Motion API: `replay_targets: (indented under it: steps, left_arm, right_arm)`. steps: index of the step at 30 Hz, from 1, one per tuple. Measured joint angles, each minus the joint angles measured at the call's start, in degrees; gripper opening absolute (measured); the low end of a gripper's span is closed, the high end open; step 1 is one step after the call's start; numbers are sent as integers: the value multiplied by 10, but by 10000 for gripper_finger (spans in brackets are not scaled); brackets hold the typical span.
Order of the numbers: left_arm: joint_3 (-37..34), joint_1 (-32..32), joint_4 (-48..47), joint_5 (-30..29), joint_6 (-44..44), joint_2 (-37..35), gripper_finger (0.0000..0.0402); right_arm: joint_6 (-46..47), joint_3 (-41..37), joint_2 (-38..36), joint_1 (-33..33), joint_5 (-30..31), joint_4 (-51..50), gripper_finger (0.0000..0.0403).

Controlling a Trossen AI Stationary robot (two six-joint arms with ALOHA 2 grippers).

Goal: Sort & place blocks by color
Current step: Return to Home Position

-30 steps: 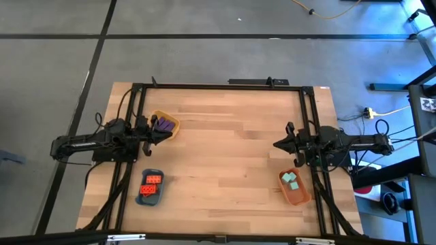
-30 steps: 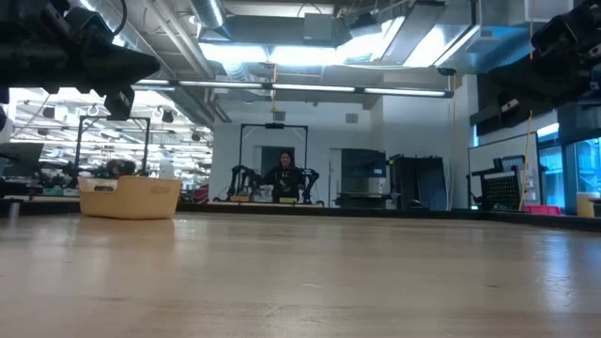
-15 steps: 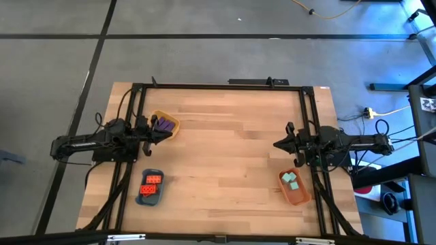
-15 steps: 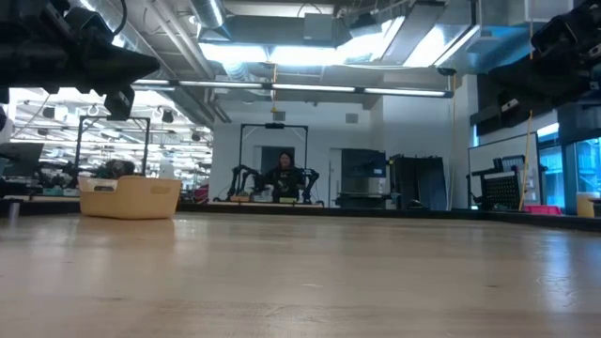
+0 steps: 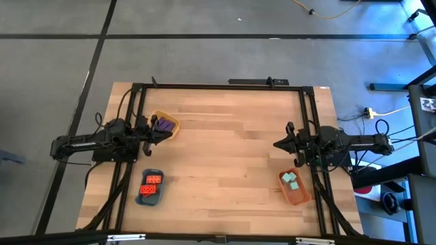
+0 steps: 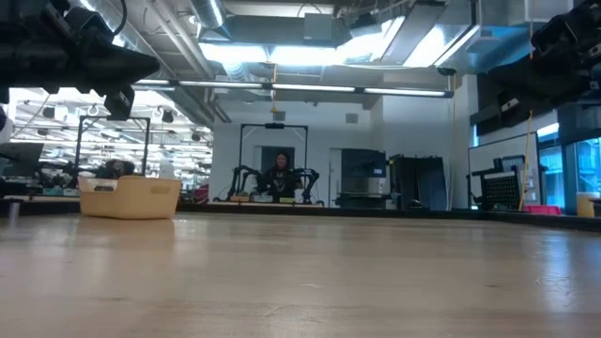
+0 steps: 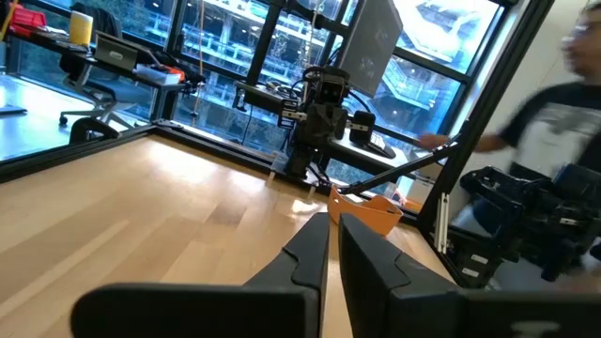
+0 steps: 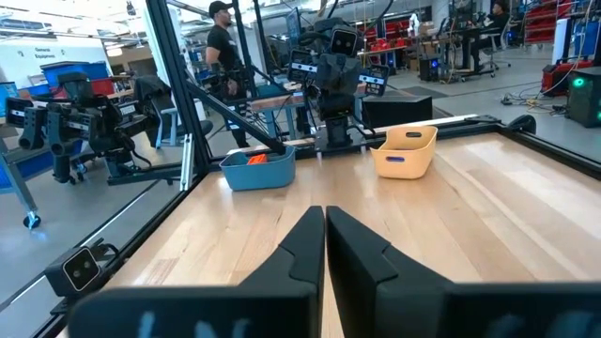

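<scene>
Purple blocks [image 5: 163, 125] lie in the yellow tray [image 5: 174, 126] at the table's left. Orange-red studded blocks [image 5: 151, 184] lie in the blue tray [image 5: 142, 197] at the near left. Mint-teal blocks [image 5: 291, 180] lie in the orange tray [image 5: 298, 196] at the near right. My left gripper [image 5: 161, 134] hangs shut and level above the table beside the yellow tray, pointing toward the table's right; it holds nothing [image 7: 333, 235]. My right gripper [image 5: 276, 145] hangs shut at the right, pointing left, also with nothing in it [image 8: 324, 225].
The wide middle of the wooden table [image 5: 225, 150] lies between the two grippers. A black frame [image 5: 218, 86] runs along the table's far and side edges. People show in the room beyond the table [image 6: 282, 174] [image 8: 225, 42] [image 7: 563, 122].
</scene>
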Motion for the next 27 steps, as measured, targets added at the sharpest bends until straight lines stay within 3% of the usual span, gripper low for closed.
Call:
replay_targets:
  steps: [9, 27]
  left_arm:
    - [0, 0, 0, 0, 0, 0, 29]
    - [0, 0, 0, 0, 0, 0, 1]
  right_arm:
    - [0, 0, 0, 0, 0, 0, 18]
    - [0, 0, 0, 0, 0, 0, 18]
